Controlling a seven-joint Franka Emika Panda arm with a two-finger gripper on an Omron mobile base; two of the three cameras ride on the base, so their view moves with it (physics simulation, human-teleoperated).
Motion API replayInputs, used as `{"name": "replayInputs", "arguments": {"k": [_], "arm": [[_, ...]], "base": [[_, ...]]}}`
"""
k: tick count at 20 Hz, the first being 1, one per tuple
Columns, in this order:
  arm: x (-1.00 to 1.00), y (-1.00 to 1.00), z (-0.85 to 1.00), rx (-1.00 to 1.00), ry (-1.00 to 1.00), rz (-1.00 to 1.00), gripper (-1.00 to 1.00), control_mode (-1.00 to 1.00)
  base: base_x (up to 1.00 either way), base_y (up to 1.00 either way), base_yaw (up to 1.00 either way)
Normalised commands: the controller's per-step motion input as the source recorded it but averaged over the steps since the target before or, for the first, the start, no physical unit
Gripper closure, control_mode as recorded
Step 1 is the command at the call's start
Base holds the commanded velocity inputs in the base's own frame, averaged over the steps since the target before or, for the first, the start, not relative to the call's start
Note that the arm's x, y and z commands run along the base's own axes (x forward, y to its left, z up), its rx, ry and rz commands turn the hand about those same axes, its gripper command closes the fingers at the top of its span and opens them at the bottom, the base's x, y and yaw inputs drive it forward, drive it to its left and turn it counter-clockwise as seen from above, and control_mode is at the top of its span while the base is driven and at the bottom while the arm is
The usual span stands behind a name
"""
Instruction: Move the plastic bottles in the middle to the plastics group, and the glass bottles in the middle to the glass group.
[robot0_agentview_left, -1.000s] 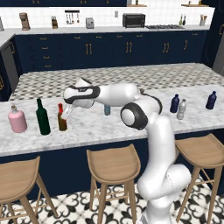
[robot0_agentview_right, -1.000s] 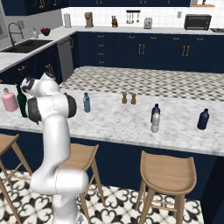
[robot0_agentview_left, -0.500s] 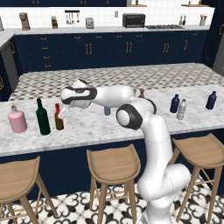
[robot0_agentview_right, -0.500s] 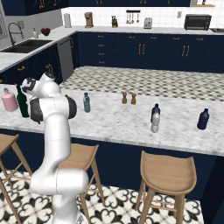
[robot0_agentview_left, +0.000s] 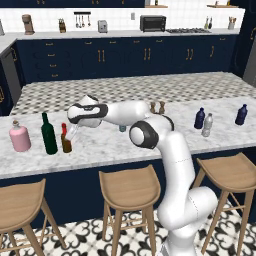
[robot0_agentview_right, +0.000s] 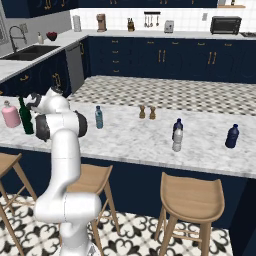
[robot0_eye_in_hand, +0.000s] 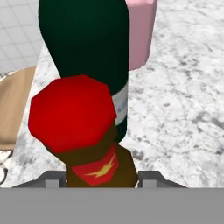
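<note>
You see the hand (robot0_agentview_left: 71, 134) low over the marble bench (robot0_agentview_left: 115, 142), right at the amber-brown bottle (robot0_agentview_left: 65, 139) with the red top. In the hand view this bottle (robot0_eye_in_hand: 89, 135) stands between the two fingertips, whose grey ends show on each side of its base, so the hand seems closed around the bottle or nearly so; you cannot tell if the fingers really press it. The bottle stands upright on the bench, just beside the tall dark green bottle (robot0_agentview_left: 48, 134), on its right in the left base view. The squat pink bottle (robot0_agentview_left: 20, 137) stands further left of the green one, a little apart.

The arm reaches from the base far to its left, the forearm almost level over the bench, the wrist bent down toward the amber bottle.

Counted on the bench: one amber bottle, one green bottle, one pink bottle, one pale teal-blue bottle (robot0_agentview_right: 99, 117) near the middle, two wooden shakers (robot0_agentview_right: 146, 112) side by side, one clear greyish bottle (robot0_agentview_right: 177, 139) touching or just beside a dark navy bottle (robot0_agentview_right: 177, 126), and one more dark navy bottle (robot0_agentview_right: 231, 136) well apart from the green one.
</note>
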Motion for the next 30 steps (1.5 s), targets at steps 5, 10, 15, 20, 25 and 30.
{"name": "replayInputs", "arguments": {"k": [5, 10, 15, 20, 25, 30], "arm": [[0.00, 0.00, -0.03, 0.00, 0.00, 0.00, 1.00, -1.00], [0.00, 0.00, 0.00, 0.00, 0.00, 0.00, -1.00, -1.00], [0.00, 0.00, 0.00, 0.00, 0.00, 0.00, -1.00, -1.00], [0.00, 0.00, 0.00, 0.00, 0.00, 0.00, -1.00, -1.00], [-0.08, -0.11, 0.12, 0.00, -0.02, 0.00, -1.00, -1.00], [-0.24, -0.31, 0.22, 0.06, -0.09, -0.05, -1.00, -1.00]], "base": [[0.00, 0.00, 0.00], [0.00, 0.00, 0.00], [0.00, 0.00, 0.00], [0.00, 0.00, 0.00], [0.00, 0.00, 0.00], [0.00, 0.00, 0.00]]}}
